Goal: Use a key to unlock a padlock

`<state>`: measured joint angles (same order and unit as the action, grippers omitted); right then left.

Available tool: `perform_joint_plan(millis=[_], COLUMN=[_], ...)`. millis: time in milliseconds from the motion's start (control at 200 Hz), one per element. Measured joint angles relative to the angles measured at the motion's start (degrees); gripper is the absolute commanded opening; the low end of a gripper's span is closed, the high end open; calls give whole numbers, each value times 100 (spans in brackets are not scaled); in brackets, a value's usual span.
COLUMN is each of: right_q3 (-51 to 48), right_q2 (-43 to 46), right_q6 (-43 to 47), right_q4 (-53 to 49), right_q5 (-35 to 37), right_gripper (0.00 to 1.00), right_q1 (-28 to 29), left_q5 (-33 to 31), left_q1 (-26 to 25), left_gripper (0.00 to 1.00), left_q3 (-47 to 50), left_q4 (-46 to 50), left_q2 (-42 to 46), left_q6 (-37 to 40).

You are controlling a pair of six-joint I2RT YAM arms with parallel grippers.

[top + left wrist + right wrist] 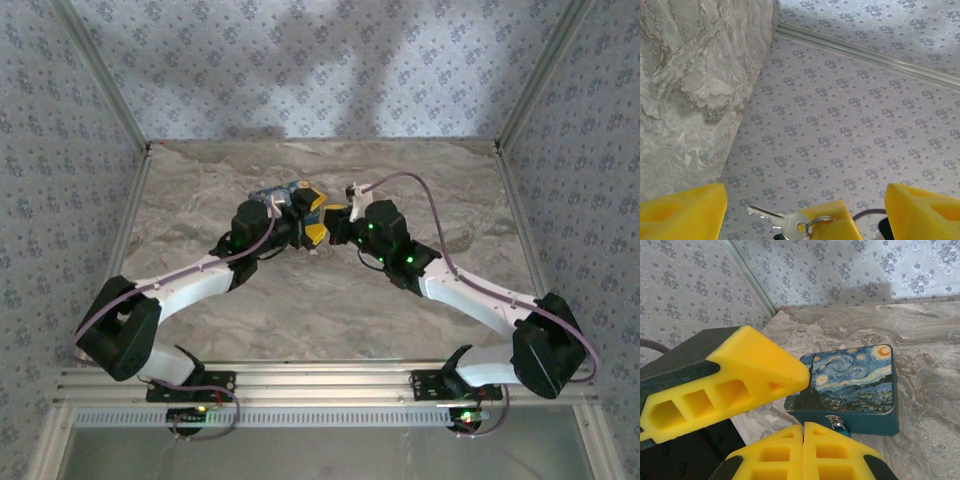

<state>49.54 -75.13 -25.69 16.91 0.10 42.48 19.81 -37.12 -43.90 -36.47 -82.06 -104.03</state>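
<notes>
At the middle of the marble-veined table (300, 300), both arms meet beside a flat rectangular box (855, 382), teal-sided, with a swirling starry-night print on its lid. On the box's front wall sits the padlock (836, 423), tiny and dark with a silvery glint, just beyond the right gripper (803, 435). That pincer's hollow-celled yellow foam fingers are pressed together, pinching a small silver key (784, 223) that carries a thin wire ring (819, 221). The left gripper (805, 195) stands wide apart, its wedge-shaped foam fingers flanking the key and holding nothing.
</notes>
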Motion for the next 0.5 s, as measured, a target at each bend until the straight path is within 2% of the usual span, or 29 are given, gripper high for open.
perform_joint_plan(millis=[500], right_q3=[13], right_q2=[-31], right_q6=[-4], right_q4=[-136], right_q5=[-380], right_gripper=[0], right_q1=[0], left_q5=[-142], left_q1=[-2], left_gripper=[71], left_q3=[120], left_q4=[-146], left_q2=[-26], left_q6=[-107])
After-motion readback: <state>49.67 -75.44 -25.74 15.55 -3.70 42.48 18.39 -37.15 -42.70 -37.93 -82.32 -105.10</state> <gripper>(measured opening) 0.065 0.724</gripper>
